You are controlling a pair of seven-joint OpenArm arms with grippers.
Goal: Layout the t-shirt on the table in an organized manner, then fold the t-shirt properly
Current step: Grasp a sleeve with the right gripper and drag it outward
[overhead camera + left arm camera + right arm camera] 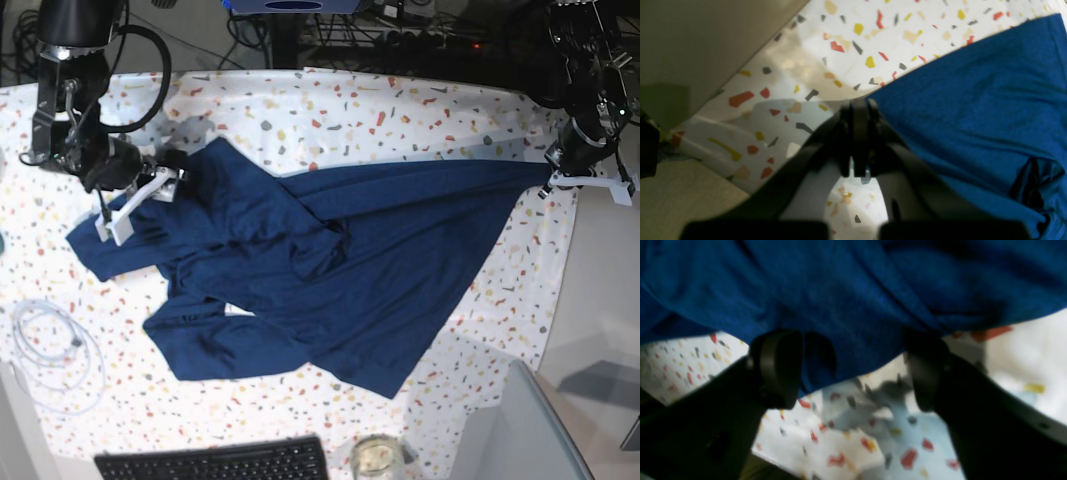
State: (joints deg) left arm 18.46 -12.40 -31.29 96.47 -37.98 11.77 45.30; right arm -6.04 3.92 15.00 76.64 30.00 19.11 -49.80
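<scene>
The navy-blue t-shirt [330, 260] lies crumpled and partly folded over itself across the middle of the speckled table [400, 110]. One corner is pulled out taut toward the table's right edge. My left gripper [549, 168] is shut on that corner; in the left wrist view its fingers [858, 110] are pressed together at the tip of the t-shirt [973, 100]. My right gripper [172, 180] is at the t-shirt's upper left. In the right wrist view this gripper [853, 370] is open, jaws wide apart, and the t-shirt [853, 290] hangs between and over its fingertips.
A coiled white cable [50, 345] lies at the left. A black keyboard [215, 462] and a glass jar [375, 458] sit at the front edge. A plain grey surface [600, 300] borders the table on the right, close to my left gripper.
</scene>
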